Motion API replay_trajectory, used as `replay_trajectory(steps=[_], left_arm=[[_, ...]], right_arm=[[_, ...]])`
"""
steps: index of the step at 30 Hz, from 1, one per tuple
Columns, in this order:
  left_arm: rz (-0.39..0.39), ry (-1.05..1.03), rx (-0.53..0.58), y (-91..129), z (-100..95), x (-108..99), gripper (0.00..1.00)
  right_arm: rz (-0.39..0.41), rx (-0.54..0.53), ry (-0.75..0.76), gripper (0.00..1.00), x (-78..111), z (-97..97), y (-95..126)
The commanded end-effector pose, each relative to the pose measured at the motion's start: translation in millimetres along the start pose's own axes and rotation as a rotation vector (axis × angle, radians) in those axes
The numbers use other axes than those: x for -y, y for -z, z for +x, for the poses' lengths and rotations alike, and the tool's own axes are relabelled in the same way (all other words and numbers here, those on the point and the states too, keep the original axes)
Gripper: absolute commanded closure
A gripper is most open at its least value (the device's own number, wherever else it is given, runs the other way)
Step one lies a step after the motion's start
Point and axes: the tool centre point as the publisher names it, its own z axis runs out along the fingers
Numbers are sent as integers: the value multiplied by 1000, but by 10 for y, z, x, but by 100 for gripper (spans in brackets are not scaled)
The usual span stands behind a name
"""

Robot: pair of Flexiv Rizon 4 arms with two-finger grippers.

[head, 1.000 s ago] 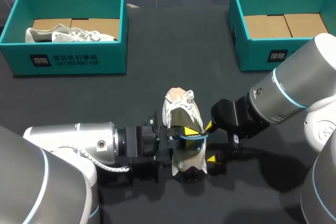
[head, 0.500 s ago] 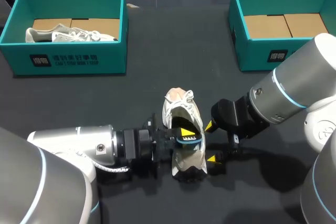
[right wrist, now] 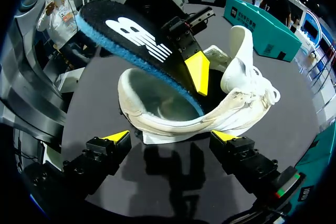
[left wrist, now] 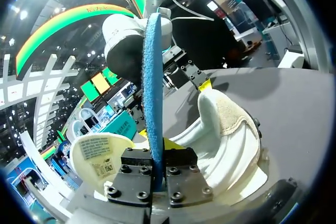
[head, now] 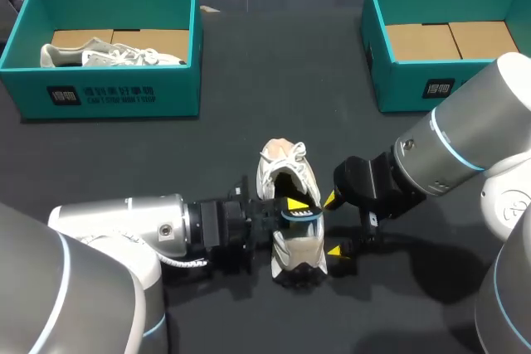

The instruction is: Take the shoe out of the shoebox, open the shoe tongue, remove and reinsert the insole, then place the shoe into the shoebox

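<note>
The left gripper (head: 290, 206) is clamped on the blue-edged insole (head: 302, 215), whose lower end dips into the white shoe (head: 267, 178). The shoe rests on the dark table (head: 249, 134), well apart from both teal shoeboxes (head: 108, 93). The right gripper (head: 332, 225) sits spread wide just beside the shoe, holding nothing.

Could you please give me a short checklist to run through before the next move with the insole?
1. Left gripper clamped on the insole: ok.
2. Insole's lower end inside the shoe: ok.
3. Tongue lifted clear of the opening: ok.
4. Right gripper steadying the shoe: not ok, open with its fingers wide apart.
5. Right-hand shoebox free for the shoe: ok, only cardboard inside.
</note>
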Motion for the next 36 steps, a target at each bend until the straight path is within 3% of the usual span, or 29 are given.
replay_trajectory(steps=[1, 2, 3, 4, 21, 24, 26, 36], left_arm=[[1, 11, -1, -4, 3, 13, 100], [5, 17, -1, 4, 3, 25, 98], [6, 18, 0, 11, 2, 39, 77], [6, 18, 0, 17, 1, 53, 72], [11, 14, 16, 141, 3, 366, 75], [1, 10, 16, 155, 11, 393, 82], [-3, 4, 19, 152, 15, 397, 100], [6, -63, 6, 75, 73, 244, 100]], right_arm=[[-1, 2, 0, 0, 4, 14, 1], [-1, 2, 0, 0, 4, 14, 1], [-1, 2, 0, 0, 4, 14, 1], [-1, 2, 0, 0, 4, 14, 1], [-1, 2, 0, 0, 4, 14, 1], [-1, 2, 0, 0, 4, 14, 1], [-1, 2, 0, 0, 4, 14, 1], [-1, 2, 0, 0, 4, 14, 1]])
